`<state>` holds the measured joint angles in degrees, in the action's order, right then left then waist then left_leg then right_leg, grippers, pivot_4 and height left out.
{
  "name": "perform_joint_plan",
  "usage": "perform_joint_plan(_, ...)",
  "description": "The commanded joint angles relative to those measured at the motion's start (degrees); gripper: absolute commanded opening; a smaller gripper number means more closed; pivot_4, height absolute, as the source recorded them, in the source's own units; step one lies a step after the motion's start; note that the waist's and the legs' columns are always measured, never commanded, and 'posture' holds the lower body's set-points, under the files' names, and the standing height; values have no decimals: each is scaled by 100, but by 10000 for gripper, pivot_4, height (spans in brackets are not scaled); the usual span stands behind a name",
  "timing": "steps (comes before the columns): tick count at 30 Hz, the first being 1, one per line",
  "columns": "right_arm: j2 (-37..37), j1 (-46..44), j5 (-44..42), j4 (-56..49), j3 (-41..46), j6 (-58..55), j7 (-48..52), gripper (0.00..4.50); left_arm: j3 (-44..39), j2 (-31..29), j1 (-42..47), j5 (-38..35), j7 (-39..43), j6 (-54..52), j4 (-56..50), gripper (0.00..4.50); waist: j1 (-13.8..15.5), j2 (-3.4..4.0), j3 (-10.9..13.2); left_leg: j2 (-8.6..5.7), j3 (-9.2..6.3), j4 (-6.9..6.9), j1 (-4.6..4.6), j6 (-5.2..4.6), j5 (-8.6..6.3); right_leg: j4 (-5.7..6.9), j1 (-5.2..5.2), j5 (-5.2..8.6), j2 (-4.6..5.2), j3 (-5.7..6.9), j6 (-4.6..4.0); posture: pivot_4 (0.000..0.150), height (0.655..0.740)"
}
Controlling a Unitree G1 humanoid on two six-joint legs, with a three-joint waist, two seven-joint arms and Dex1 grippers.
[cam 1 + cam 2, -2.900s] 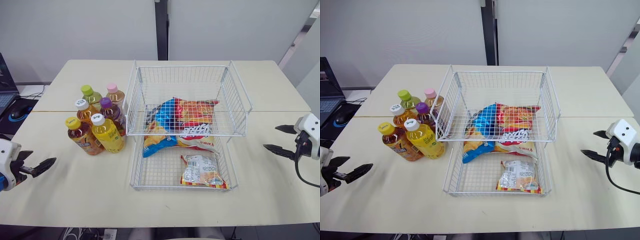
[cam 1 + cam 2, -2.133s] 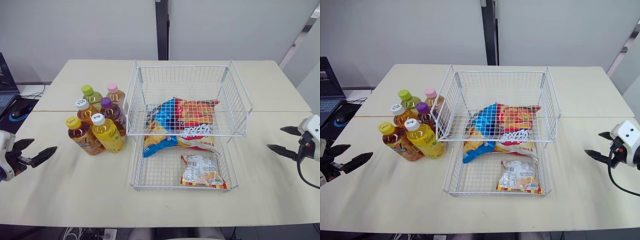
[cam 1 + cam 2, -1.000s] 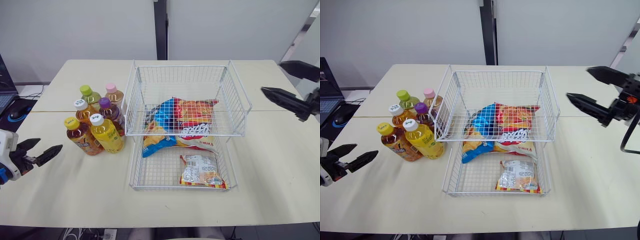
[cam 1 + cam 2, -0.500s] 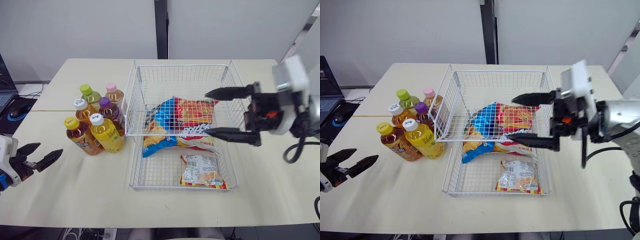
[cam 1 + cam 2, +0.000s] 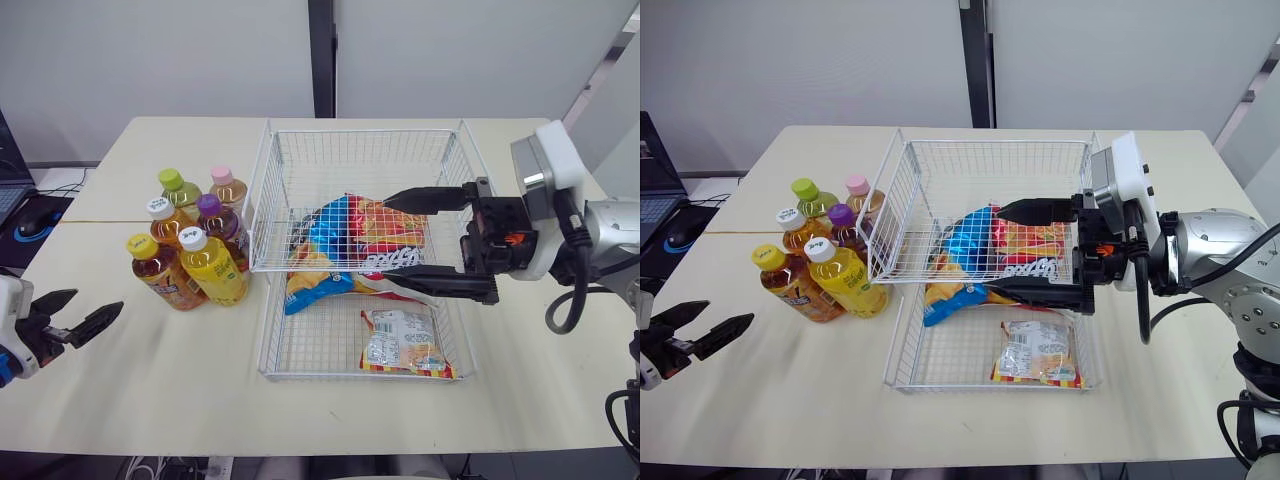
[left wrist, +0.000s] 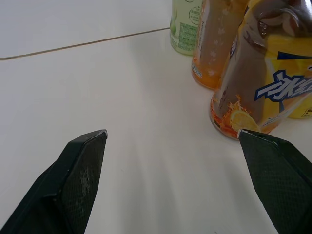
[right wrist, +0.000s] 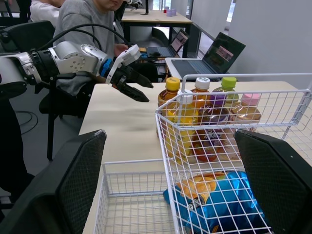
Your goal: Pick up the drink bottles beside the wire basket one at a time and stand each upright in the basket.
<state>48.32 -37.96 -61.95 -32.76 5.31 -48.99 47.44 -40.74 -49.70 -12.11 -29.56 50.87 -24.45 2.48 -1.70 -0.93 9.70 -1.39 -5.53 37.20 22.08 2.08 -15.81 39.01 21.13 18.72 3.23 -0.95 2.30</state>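
Several drink bottles [image 5: 190, 235] with coloured caps stand upright in a cluster on the table, just left of the two-tier wire basket [image 5: 363, 140]. My right gripper [image 5: 385, 238] hovers open over the basket's middle, its fingers pointing left toward the bottles, nothing between them. In the right wrist view the bottles [image 7: 195, 112] show through the basket's wire wall. My left gripper [image 5: 98, 300] is open low over the table at the near left, a hand's width short of the yellow-capped brown bottle [image 6: 253, 83].
A blue and red chip bag [image 5: 360, 235] and a small snack pack [image 5: 403, 340] lie in the basket. A laptop and mouse [image 5: 30, 222] sit on a desk far left. A person [image 7: 87, 19] sits beyond the table's left side.
My right arm swung up from the table's right edge and came in over the basket, fingers pointing left. The left gripper has stayed almost where it was.
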Motion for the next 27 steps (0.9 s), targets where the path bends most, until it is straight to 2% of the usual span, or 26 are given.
perform_joint_plan(1,-34,-183,62,-32,-11,95,60,45000,-433,19,-176,-244,65,-71,-423,44733,-5,0,0,0,0,0,0,0,0,0,0,0,0,0,0,1500,7400)
perform_joint_plan(8,-183,-311,310,137,-240,222,312,45000,-1458,-191,-866,-909,380,-876,-1431,44733,-11,-4,-1,5,4,-3,0,0,0,0,3,0,-1,-1,0,1500,7400)
perform_joint_plan(12,-335,-374,532,239,-456,360,553,45000,-1691,-279,-914,-1288,320,-1365,-1955,44733,5,-4,-1,5,2,-2,-4,0,0,0,2,-1,-2,1,-2,1500,7400)
perform_joint_plan(19,-558,-543,696,280,-630,354,656,45000,-1047,38,75,-1381,-495,-1376,-2151,44733,12,-7,-3,4,4,-2,-5,4,2,1,-1,-3,-4,-1,-5,1500,7400)
perform_joint_plan(27,-655,-654,785,311,-701,274,616,45000,-273,213,896,-1197,-991,-1292,-1969,44733,-3,-8,-3,5,4,-2,-3,6,4,1,2,-3,-6,0,-5,1500,7400)
